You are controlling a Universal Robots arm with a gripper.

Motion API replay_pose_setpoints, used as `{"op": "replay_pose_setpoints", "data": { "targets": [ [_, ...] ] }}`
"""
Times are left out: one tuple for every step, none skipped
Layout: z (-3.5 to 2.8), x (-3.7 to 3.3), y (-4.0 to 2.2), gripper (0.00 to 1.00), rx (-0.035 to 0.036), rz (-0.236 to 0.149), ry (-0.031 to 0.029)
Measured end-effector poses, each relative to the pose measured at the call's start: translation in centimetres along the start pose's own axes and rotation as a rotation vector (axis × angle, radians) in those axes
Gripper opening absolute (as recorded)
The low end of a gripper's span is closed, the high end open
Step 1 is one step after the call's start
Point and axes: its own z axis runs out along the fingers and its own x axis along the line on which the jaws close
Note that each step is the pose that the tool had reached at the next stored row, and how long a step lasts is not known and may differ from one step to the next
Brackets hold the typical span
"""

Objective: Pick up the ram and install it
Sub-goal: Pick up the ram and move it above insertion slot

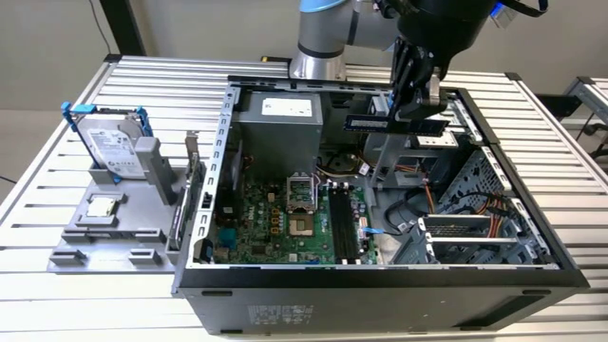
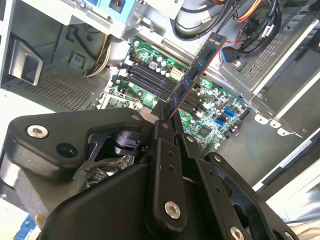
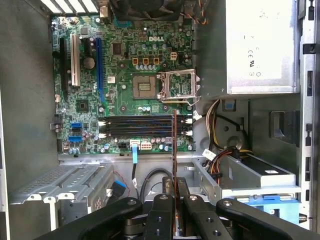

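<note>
Ribbed silvery metal worktop (image 1: 95,306) carries an open black steel computer case (image 1: 380,292); upper centre of the exterior view, black fingers (image 1: 418,107) clamp a slim dark-blue ram stick (image 1: 366,123).

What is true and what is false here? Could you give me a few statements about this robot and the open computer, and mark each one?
1. The gripper holds the ram. True.
2. The ram is already seated in a slot on the motherboard. False: it hangs above the open case, clear of the board.
3. The hard drive stands in the grey holder outside the case, on the exterior view's left. True.
4. The processor chip sits in the motherboard's socket. False: the socket looks open and empty, and the chip lies on the grey holder.
</note>
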Motion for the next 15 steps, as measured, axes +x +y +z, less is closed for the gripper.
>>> {"op": "replay_pose_setpoints", "data": {
  "targets": [
    [0.0,0.0,0.0,0.0,0.0,0.0,0.0],
    [0.0,0.0,0.0,0.0,0.0,0.0,0.0],
    [0.0,0.0,0.0,0.0,0.0,0.001,0.0],
    [0.0,0.0,0.0,0.0,0.0,0.002,-0.0001],
    [0.0,0.0,0.0,0.0,0.0001,0.004,-0.0001],
    [0.01,0.0,0.0,0.0,0.0004,0.01,-0.0002],
    [0.0,0.0,0.0,0.0,0.0007,0.018,-0.0002],
    [0.01,-0.01,0.0,0.0,0.001,0.027,-0.0004],
    [0.01,-0.01,0.0,0.0,0.0015,0.039,-0.0005],
    [0.01,-0.01,0.0,0.0,0.0019,0.05,-0.0007],
    [0.0,0.0,0.0,0.0,0.0023,0.063,-0.0007],
    [0.0,0.0,0.0,0.0,0.0028,0.075,-0.0008],
    [0.0,-0.01,0.0,0.0,0.0032,0.087,-0.001],
    [0.0,0.0,0.0,0.0,0.004,0.109,-0.0012],
    [0.0,0.0,0.0,0.0,0.0046,0.123,-0.0014]
  ]
}}
